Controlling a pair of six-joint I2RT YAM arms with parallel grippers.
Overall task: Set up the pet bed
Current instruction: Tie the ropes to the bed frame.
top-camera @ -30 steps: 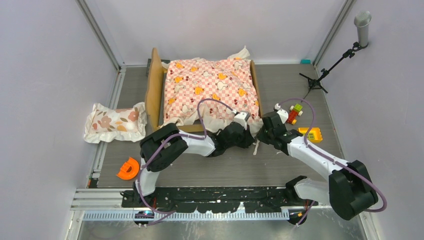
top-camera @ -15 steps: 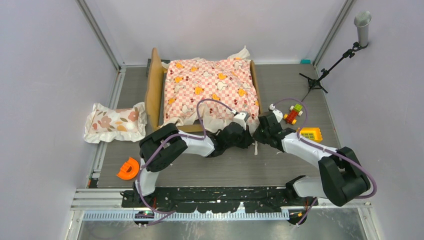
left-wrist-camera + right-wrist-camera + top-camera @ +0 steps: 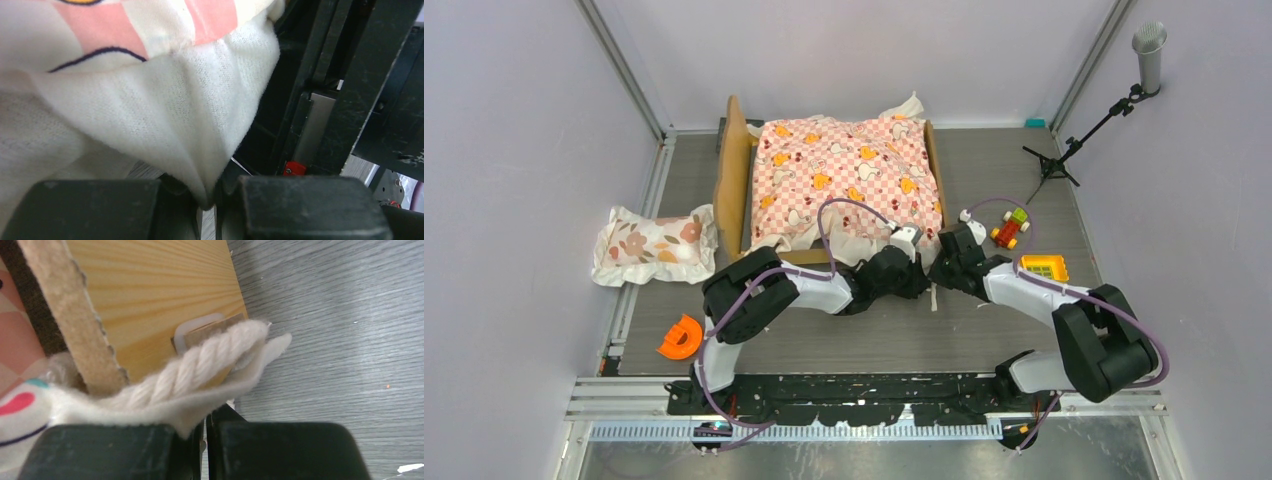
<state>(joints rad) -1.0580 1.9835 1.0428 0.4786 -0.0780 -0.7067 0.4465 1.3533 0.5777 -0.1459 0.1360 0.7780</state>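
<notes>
The pet bed (image 3: 734,170) stands at the back middle, and a pink-checkered sheet (image 3: 849,175) covers its mattress. My two grippers meet at the bed's near right corner. The left gripper (image 3: 920,268) is shut on the sheet's white ruffle (image 3: 165,115), whose tip is pinched between the jaws of that gripper (image 3: 216,205). The right gripper (image 3: 943,266) holds another bit of ruffle (image 3: 220,382) beside the wooden side board (image 3: 165,285). That gripper (image 3: 204,440) is all but shut, with the ruffle's edge caught in the slit. The mattress is hidden.
A floral pillow (image 3: 654,245) lies left of the bed. An orange curved toy (image 3: 679,338) sits near the left arm's base. A toy car (image 3: 1012,228) and a yellow block (image 3: 1044,268) lie right of the right gripper. A microphone stand (image 3: 1104,110) stands far right.
The right arm's elbow has swung in towards the middle and its gripper has shifted slightly left at the bed corner. The left arm and the sheet have barely moved.
</notes>
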